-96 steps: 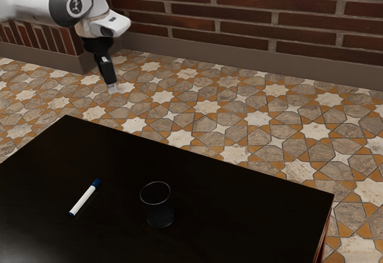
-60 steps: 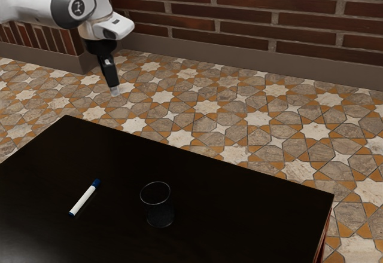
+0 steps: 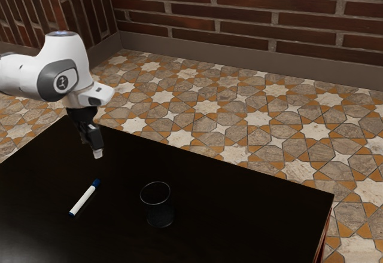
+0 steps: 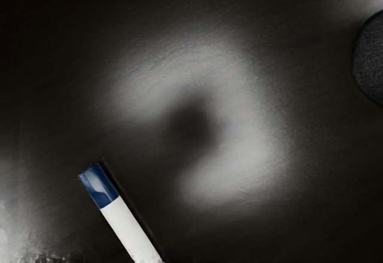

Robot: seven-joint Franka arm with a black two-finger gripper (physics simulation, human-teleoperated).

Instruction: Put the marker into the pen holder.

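One blue-capped marker [image 3: 83, 199] is seen lying on the dark surface [image 3: 215, 182], its cap [image 3: 96, 183] pointed to one o'clock in the exterior view, with the pen holder [image 3: 160, 216] stood upright at the marker's three o'clock and the tool [image 3: 98, 153] raised at its twelve, though whether wide or narrow cannot be told

Room of unclear kind: brick walls [image 3: 251, 0], patterned tiles [image 3: 257, 118]

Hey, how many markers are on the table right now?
1. The one marker lies flat on the dark table, blue cap toward the arm, beside the upright, black pen holder and not touching it.
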